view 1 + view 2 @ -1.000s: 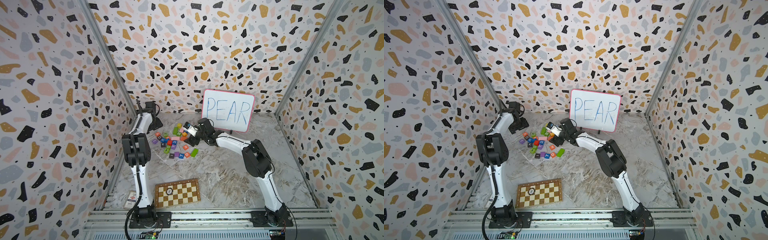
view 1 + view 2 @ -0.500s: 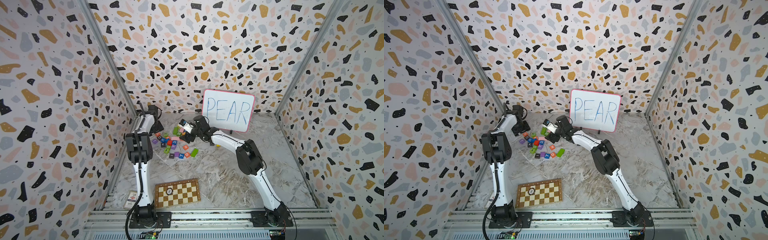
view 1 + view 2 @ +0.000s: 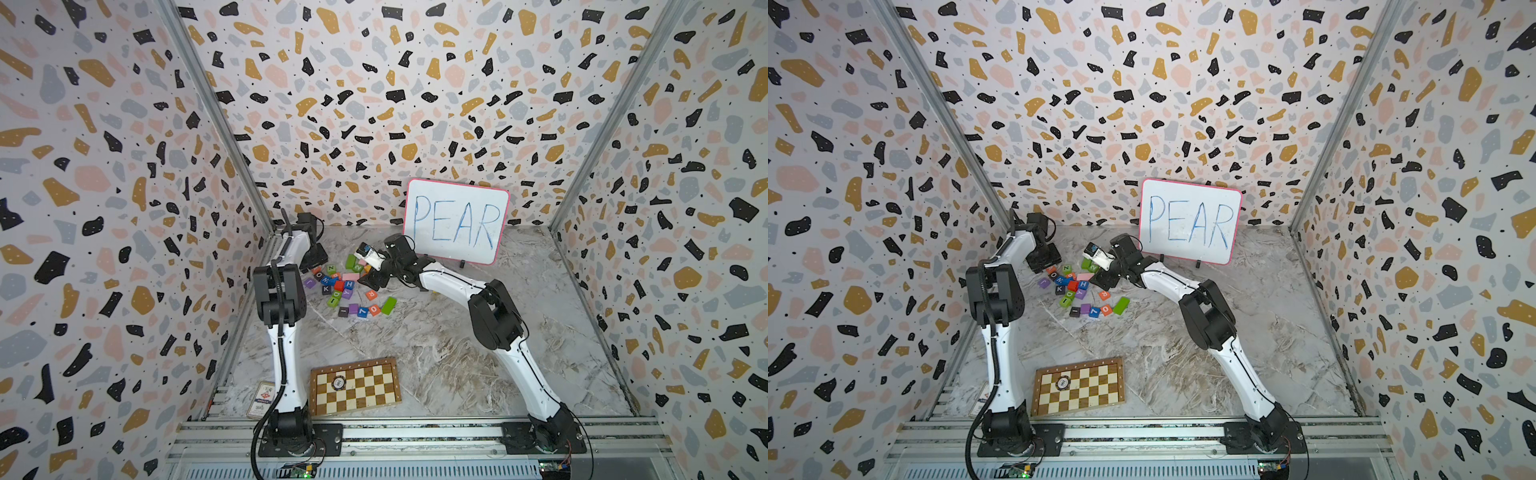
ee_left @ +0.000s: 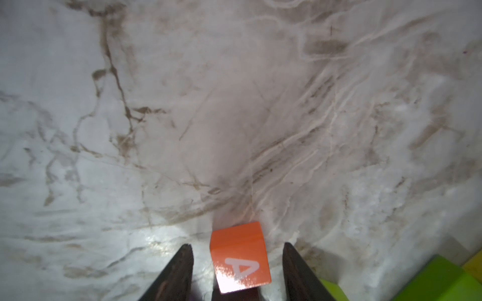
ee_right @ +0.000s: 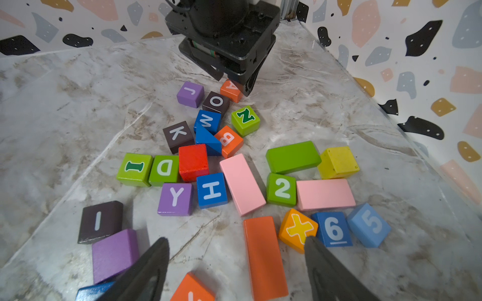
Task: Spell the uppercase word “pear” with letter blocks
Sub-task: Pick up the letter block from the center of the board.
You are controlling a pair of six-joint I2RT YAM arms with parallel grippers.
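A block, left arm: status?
Left gripper open, jaws straddling orange A block, gaps both sides. Right gripper open, empty, over block pile. Dark O block close beside A.

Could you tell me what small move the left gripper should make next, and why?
Probably close the left gripper on the orange A block: it sits between the open jaws with a gap on each side, so nothing is gripped yet.

the orange-red a block (image 4: pixel 240 258) rests letter-up on the bench (image 4: pixel 182 104) at the heap's far edge, the orange r block (image 3: pixel 371 294) letter-up toward its near side.
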